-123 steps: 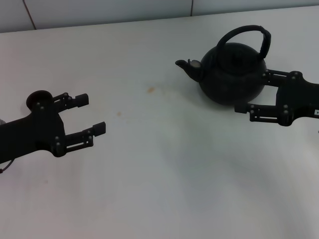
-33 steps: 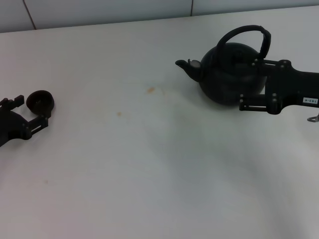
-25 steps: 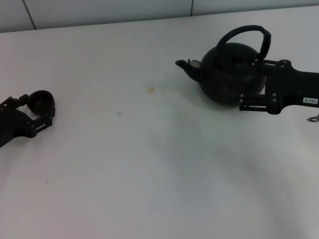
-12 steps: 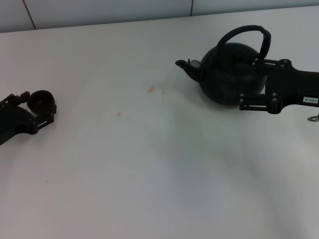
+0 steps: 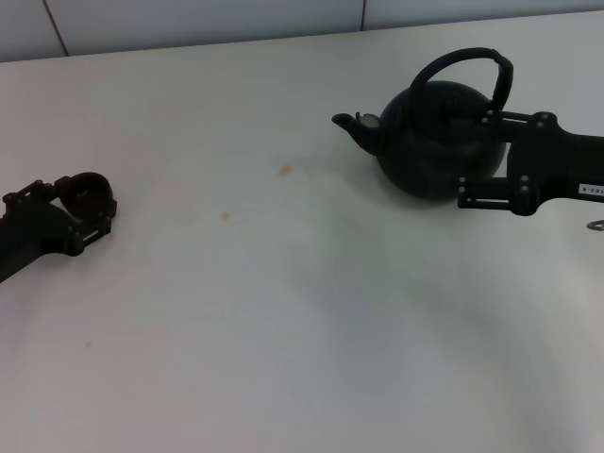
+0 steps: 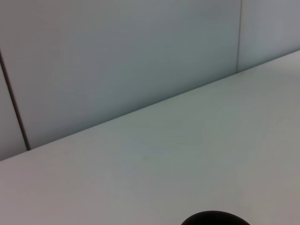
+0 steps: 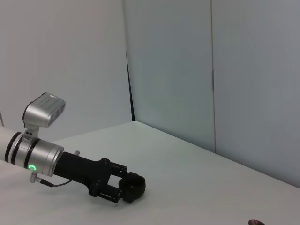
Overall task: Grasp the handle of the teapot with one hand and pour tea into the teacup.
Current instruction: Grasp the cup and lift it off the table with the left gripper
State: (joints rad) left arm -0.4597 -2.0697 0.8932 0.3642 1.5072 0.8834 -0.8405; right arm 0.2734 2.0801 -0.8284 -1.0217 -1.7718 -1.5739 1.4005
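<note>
The teapot (image 5: pixel 439 142) stands upright on the white tabletop (image 5: pixel 311 311) at the far right, its short spout (image 5: pixel 351 125) pointing toward the robot's left and its handle (image 5: pixel 472 68) arching free above the lid area. The right gripper (image 5: pixel 481 159) sits at the pot's right flank with its fingers spread: one finger (image 5: pixel 486 196) lies low along the near side of the belly, the other (image 5: pixel 510 118) runs along the upper far side, so the gripper brackets the pot's body while the handle above is not held.

Well apart, at the left edge of the tabletop, the teacup (image 5: pixel 88 193) rests between the fingers of the left gripper (image 5: pixel 80 206), which appears closed around it. In the right wrist view the left gripper (image 7: pixel 123 186) shows far off across the tabletop, clasping the small dark teacup (image 7: pixel 132 187). In the left wrist view only a dark curved edge of the teacup (image 6: pixel 213 219) shows, with the bare tabletop and wall beyond
</note>
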